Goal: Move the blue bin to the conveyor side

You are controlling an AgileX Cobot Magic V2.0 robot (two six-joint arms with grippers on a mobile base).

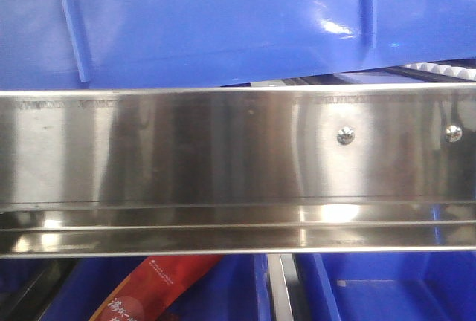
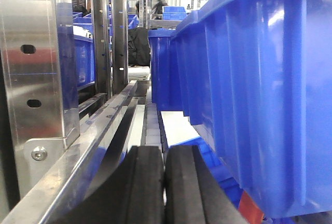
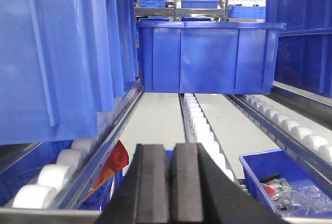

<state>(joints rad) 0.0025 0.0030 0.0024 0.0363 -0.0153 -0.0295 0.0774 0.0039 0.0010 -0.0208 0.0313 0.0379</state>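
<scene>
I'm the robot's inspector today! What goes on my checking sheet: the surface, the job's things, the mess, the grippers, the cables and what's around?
Surface: rack of white rollers; a shiny steel rail crosses the front view.
Job's things: blue bin sits between the arms, right of the left gripper, left of the right gripper; conveyor not seen.
Clutter: second bin farther along the rollers; red packet and lower bin of small parts beneath.
Grippers: both shut, holding nothing.
Cables: nothing seen.
Surroundings: steel upright with holes; more bins on shelves behind.
</scene>
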